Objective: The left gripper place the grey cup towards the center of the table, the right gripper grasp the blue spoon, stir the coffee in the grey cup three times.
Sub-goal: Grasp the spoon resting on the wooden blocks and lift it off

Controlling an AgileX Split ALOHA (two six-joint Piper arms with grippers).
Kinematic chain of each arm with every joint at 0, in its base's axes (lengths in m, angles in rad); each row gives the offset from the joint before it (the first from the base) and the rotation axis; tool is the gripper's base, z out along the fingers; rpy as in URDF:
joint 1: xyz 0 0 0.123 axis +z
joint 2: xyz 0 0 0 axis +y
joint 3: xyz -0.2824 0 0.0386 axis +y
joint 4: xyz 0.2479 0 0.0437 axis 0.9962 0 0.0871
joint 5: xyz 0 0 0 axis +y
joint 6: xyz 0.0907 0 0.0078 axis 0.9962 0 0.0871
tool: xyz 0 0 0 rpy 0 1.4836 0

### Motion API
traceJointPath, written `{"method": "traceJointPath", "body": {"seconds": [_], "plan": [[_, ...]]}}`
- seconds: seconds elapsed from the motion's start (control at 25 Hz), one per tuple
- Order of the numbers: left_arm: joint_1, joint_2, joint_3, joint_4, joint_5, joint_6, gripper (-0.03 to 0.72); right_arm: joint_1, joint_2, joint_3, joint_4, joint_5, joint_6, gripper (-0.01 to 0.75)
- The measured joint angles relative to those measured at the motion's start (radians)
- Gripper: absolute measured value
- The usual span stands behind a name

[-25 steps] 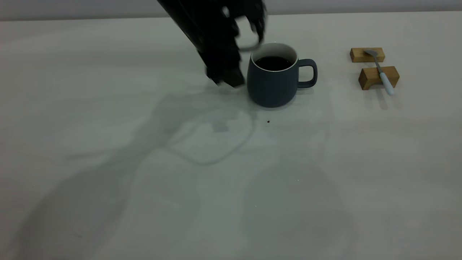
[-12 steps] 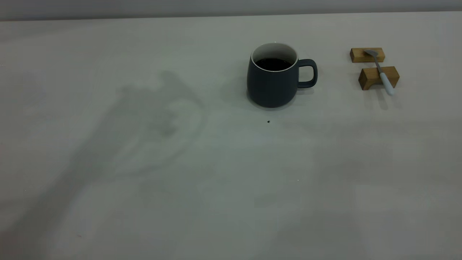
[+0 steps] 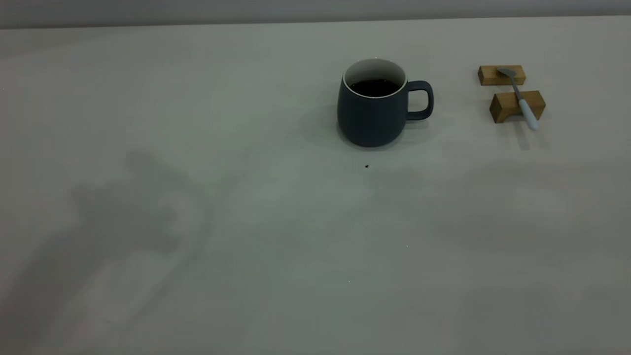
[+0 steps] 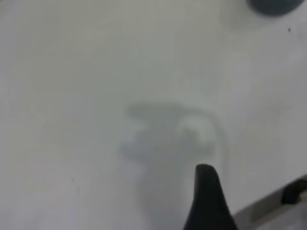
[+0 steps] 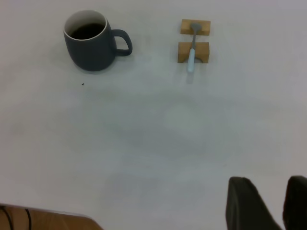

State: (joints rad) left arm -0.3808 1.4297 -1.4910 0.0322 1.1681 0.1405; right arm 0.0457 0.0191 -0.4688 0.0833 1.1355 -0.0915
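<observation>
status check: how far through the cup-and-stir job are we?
Done: the grey cup stands upright on the table, released, coffee inside. The left hand is up over bare table, away from the cup.

In hand: nothing. The right hand hangs well short of the blue spoon, which lies across two wooden blocks beside the cup.

Left: grasp the spoon, stir three times.

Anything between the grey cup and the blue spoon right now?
Only bare table lies between the grey cup and the blue spoon, per the exterior view.
</observation>
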Motion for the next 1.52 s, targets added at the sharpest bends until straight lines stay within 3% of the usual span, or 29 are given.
{"method": "traceJointPath", "body": {"seconds": [0.48,0.88,1.08,1.28,1.52], "plan": [[0.016,-0.413,0.511,0.014,0.000,-0.088,0.585,0.000,0.000,0.000,0.000,0.000,0.000,0.238],[0.266,-0.999,0.841,0.028,0.000,-0.169,0.585,0.000,0.000,0.000,0.000,0.000,0.000,0.238],[0.333,-1.222,0.951,0.029,-0.005,-0.169,0.585,0.000,0.000,0.000,0.000,0.000,0.000,0.238],[0.408,-1.304,0.967,0.028,-0.005,-0.169,0.585,0.000,0.000,0.000,0.000,0.000,0.000,0.238],[0.422,-1.360,0.971,0.027,-0.005,-0.169,0.585,0.000,0.000,0.000,0.000,0.000,0.000,0.238]]}}
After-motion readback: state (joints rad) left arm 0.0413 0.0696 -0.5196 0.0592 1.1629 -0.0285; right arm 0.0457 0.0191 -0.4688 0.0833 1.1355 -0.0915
